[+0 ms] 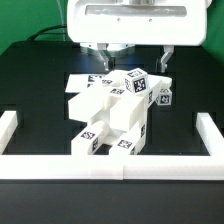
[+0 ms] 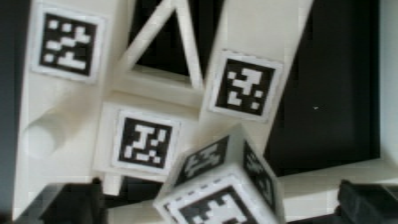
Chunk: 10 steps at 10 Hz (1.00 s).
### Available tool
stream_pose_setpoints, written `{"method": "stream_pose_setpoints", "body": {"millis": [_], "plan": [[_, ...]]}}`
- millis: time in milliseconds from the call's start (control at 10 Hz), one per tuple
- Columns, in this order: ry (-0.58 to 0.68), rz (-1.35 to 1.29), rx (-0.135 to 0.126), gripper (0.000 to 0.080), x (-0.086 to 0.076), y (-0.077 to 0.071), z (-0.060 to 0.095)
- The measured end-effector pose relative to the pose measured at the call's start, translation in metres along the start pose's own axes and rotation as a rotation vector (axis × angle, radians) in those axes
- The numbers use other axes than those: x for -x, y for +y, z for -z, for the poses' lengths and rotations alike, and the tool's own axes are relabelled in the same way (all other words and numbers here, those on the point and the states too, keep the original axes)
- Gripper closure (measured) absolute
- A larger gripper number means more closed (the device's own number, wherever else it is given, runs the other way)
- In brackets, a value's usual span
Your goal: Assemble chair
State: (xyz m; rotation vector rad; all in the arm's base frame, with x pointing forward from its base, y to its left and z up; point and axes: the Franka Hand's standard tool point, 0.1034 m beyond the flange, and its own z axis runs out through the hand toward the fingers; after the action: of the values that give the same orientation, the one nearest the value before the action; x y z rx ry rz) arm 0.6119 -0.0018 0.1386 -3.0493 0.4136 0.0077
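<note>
Chair parts (image 1: 112, 112) lie heaped at the middle of the black table (image 1: 40, 80). They are blocky white plastic pieces, stacked and tilted, their faces carrying square black-and-white tags. The wrist view shows a cross-braced frame (image 2: 169, 50) and a tagged block (image 2: 222, 190) close below. The gripper (image 1: 134, 62) hangs over the heap's rear edge, its fingers spread wide.

A white rail (image 1: 170, 166) edges the black table (image 1: 40, 85).

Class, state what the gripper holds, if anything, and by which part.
Nothing: the gripper hangs open above the chair, its fingers touching no part.
</note>
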Motion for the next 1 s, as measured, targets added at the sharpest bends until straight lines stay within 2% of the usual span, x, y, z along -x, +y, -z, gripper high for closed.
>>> {"method": "stream_pose_setpoints", "body": {"millis": [100,500,1000], "plan": [[0.002,-0.01,-0.006,0.015,-0.001,0.002,0.001],[-0.001,-0.003,-0.002,0.015,-0.001,0.003,-0.001],[-0.001,-0.002,0.015,0.015,-0.008,0.001,-0.011]]}}
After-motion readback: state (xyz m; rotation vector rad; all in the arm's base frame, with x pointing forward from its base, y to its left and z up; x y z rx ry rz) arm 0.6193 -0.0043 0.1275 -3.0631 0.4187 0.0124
